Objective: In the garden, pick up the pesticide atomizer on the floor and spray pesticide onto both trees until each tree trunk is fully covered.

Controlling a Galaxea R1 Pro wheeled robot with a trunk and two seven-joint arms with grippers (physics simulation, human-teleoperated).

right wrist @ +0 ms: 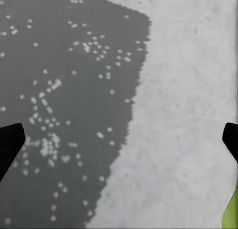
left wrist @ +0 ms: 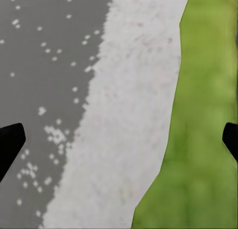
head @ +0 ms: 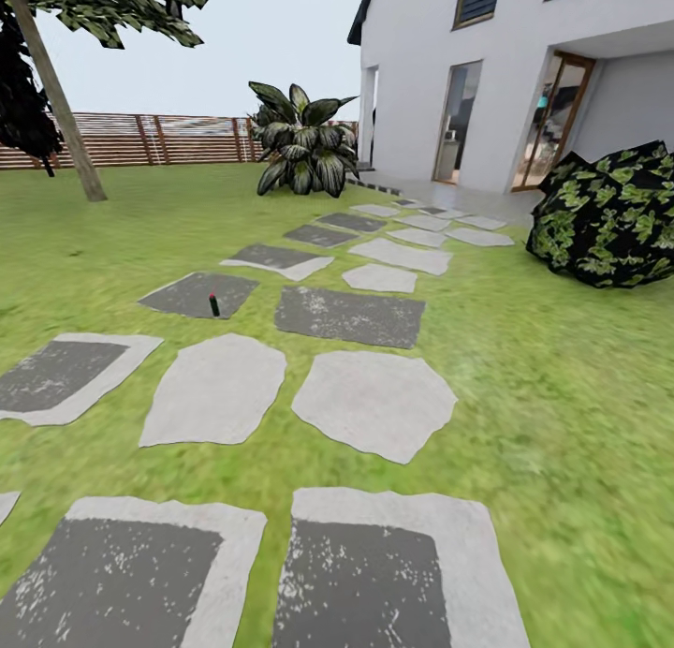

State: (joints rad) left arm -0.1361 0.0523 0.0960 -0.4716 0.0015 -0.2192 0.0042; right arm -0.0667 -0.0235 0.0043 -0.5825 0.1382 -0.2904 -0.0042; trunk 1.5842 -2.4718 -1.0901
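Observation:
The pesticide atomizer [head: 213, 304], a small dark bottle with a red top, stands upright on a dark paving slab [head: 198, 295] several slabs ahead, left of centre. One tree leans at the far left, with its trunk [head: 62, 112] rising from the lawn near the fence. Darker foliage of a second tree [head: 21, 95] shows behind it at the picture's edge. My left gripper [left wrist: 119, 139] is open over a slab edge beside grass, with nothing between its fingertips. My right gripper [right wrist: 119, 139] is open above a grey slab, also holding nothing.
Stepping stones [head: 374, 403] run from my feet toward the white house [head: 487, 77]. A broad-leaved plant [head: 304, 142] stands by the house corner and a round bush [head: 608, 217] at the right. A slatted wooden fence [head: 159, 139] closes the lawn [head: 562, 395] at the back.

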